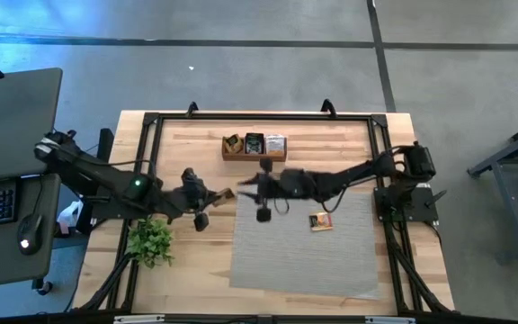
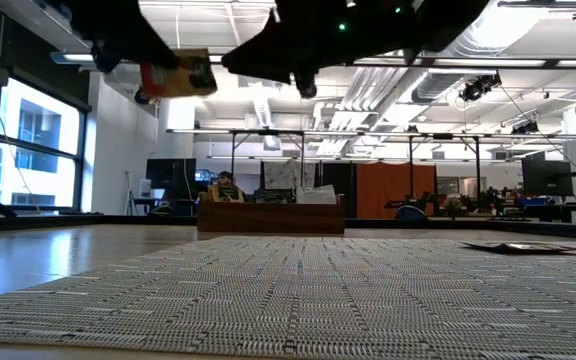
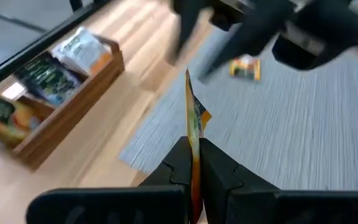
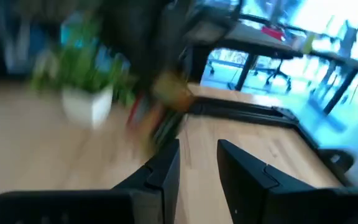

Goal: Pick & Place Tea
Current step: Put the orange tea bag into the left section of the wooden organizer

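Observation:
My left gripper (image 3: 194,167) is shut on an orange-yellow tea sachet (image 3: 193,118), held in the air over the bare wood left of the grey mat (image 1: 304,247); the low view shows the sachet (image 2: 173,78) high above the table. My right gripper (image 4: 197,163) is open and empty, hovering just right of the left one (image 1: 214,200), near the mat's far left corner. Another orange sachet (image 1: 320,221) lies flat on the mat. A wooden tray (image 1: 226,155) at the far edge holds several sachets standing in it. My left gripper pinches the orange-yellow sachet between its two fingers (image 3: 178,163) at one edge (image 3: 194,142). The sachet stands edge-on in the gap and sticks out past the fingertips. It is lifted clear of the table.
A small green plant in a white pot (image 1: 151,241) stands near the left arm, on the table's near left. A black frame (image 1: 259,115) runs around the tabletop. The right arm (image 1: 349,175) reaches across the mat's far part.

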